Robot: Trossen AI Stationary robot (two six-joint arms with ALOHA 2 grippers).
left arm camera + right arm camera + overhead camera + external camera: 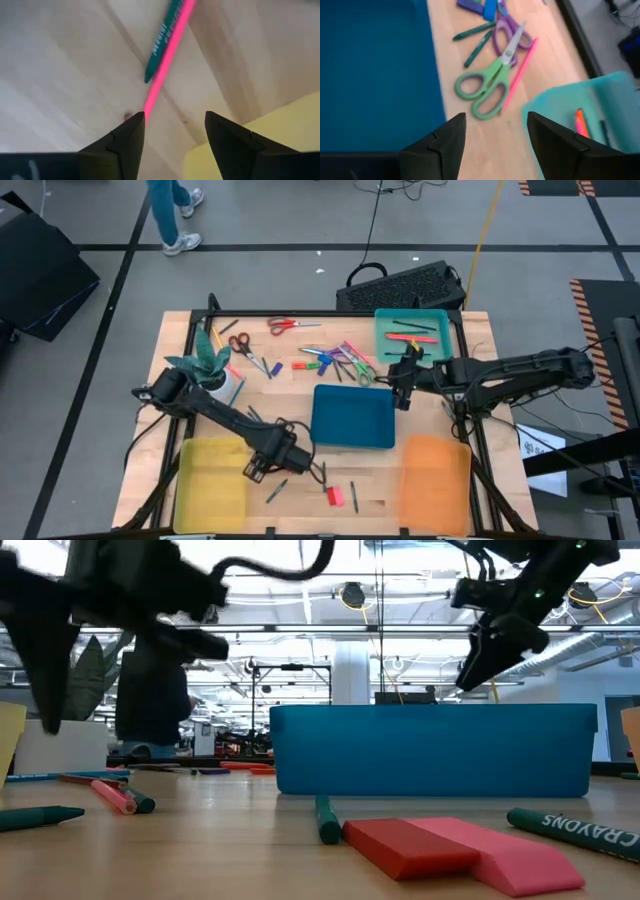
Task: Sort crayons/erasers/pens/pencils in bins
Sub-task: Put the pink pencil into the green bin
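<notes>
Down front: red eraser (410, 843) and pink eraser (505, 857) lie touching on desk (440, 415), between yellow bin (210, 480) and orange bin (435, 480). Dark blue bin (352, 417) behind them, teal bin (412, 330) farther back. Left gripper (257, 470) beside yellow bin, fingers apart, empty. Right gripper (402, 398) between blue and teal bins, fingers apart, empty.

Left arm reaches forward and inward, bent at the elbow; left gripper (262, 467) is low over the tabletop, fingers (125, 142) spread apart, nothing between them. Right arm extends across toward centre; right gripper (402, 393) is raised, fingers (445, 142) parted and empty.
</notes>
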